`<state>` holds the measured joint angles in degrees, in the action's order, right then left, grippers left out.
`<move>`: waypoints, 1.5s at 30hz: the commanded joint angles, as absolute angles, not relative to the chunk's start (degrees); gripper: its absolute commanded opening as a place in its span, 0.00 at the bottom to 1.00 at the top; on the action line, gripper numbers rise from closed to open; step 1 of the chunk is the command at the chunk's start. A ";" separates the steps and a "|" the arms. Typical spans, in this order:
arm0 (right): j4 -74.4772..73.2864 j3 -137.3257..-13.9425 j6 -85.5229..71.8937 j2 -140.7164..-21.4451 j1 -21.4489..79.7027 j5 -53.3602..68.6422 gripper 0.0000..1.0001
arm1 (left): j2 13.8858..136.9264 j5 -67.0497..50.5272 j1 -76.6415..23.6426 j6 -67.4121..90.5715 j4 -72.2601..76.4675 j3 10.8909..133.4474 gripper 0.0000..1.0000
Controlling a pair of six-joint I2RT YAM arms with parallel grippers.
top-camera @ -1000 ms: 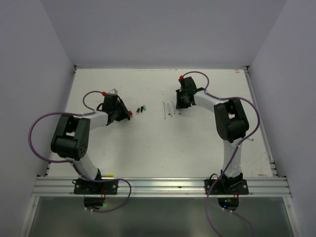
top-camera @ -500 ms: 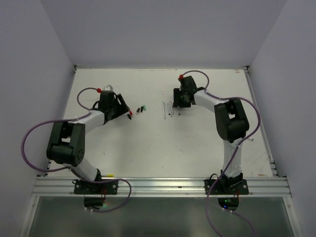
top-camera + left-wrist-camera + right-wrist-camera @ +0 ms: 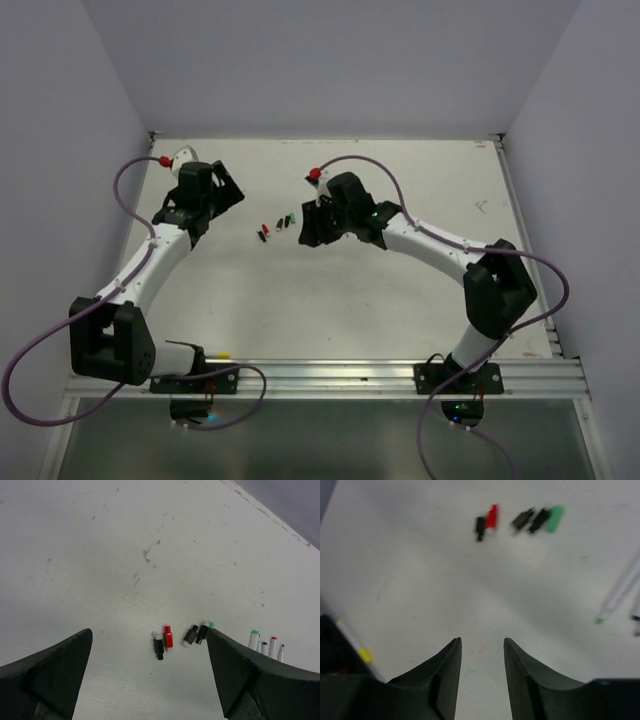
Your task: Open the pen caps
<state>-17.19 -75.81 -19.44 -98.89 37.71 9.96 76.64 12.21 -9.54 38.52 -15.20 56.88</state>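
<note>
The pen caps lie loose on the white table between my two grippers: a black one (image 3: 158, 647) beside a red one (image 3: 168, 636), then two black ones (image 3: 190, 635) and a green one (image 3: 202, 632). From above they are two small clusters (image 3: 263, 232) (image 3: 286, 220). My left gripper (image 3: 149, 631) (image 3: 215, 200) stands wide open and empty, back from the caps. My right gripper (image 3: 481, 641) (image 3: 310, 228) hovers just right of them, jaws a little apart with nothing between. In the right wrist view the red cap (image 3: 492, 516) and green one (image 3: 554, 517) show blurred.
Thin white pen barrels (image 3: 254, 640) (image 3: 620, 590) lie right of the caps; from above the right arm (image 3: 400, 232) covers them. Purple cables with red connectors (image 3: 316, 174) loop over both arms. Grey walls enclose the table (image 3: 300, 300); a metal rail (image 3: 330, 375) runs along its near edge.
The left arm swung back toward the far left corner and its gripper opened wide. The right arm reached left over the pen barrels toward the caps.
</note>
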 commanded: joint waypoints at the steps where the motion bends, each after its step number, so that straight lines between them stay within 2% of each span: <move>1: -9.89 -69.89 -20.91 -95.54 44.10 24.48 0.41 | 75.68 20.64 -8.53 42.00 -24.33 60.11 0.98; 4: 1.60 -63.47 -25.91 -92.99 47.27 33.09 0.25 | 76.20 24.43 -6.77 46.92 -31.36 63.62 1.00; 7: 14.53 -57.93 -32.42 -94.82 49.21 41.62 0.15 | 76.82 26.89 -4.75 51.76 -38.20 67.49 1.00; 9: 20.36 -56.00 -35.93 -97.02 50.53 43.94 0.13 | 76.29 28.74 -4.13 54.83 -40.68 68.73 1.00; 11: 25.31 -55.90 -36.30 -100.36 53.78 45.35 0.14 | 75.50 29.00 -4.04 55.11 -41.40 68.47 1.00; 12: 24.53 -57.90 -34.38 -101.50 54.75 45.53 0.16 | 75.06 29.00 -3.96 55.02 -41.40 68.38 1.00; 13: 21.22 -59.22 -32.89 -102.56 57.02 45.09 0.23 | 74.88 29.00 -3.96 55.02 -42.18 68.47 1.00; 16: 15.93 -63.80 -27.34 -106.60 60.45 42.63 0.30 | 74.79 30.40 -3.87 56.68 -46.30 70.39 1.00; 24: 13.02 -70.21 -21.72 -113.19 65.47 38.59 0.34 | 74.88 35.42 -3.69 63.98 -56.42 76.02 1.00; 27: 6.96 -74.77 -16.72 -116.00 68.11 34.82 0.36 | 74.71 35.68 -3.69 65.47 -58.09 76.55 1.00; 38: -2.54 -84.19 -7.48 -122.69 74.09 20.76 0.38 | 74.97 39.20 -3.69 69.17 -60.29 78.75 1.00; 45: -6.24 -88.59 -4.66 -125.68 75.14 15.47 0.38 | 75.50 37.44 -3.69 67.24 -58.54 78.84 1.00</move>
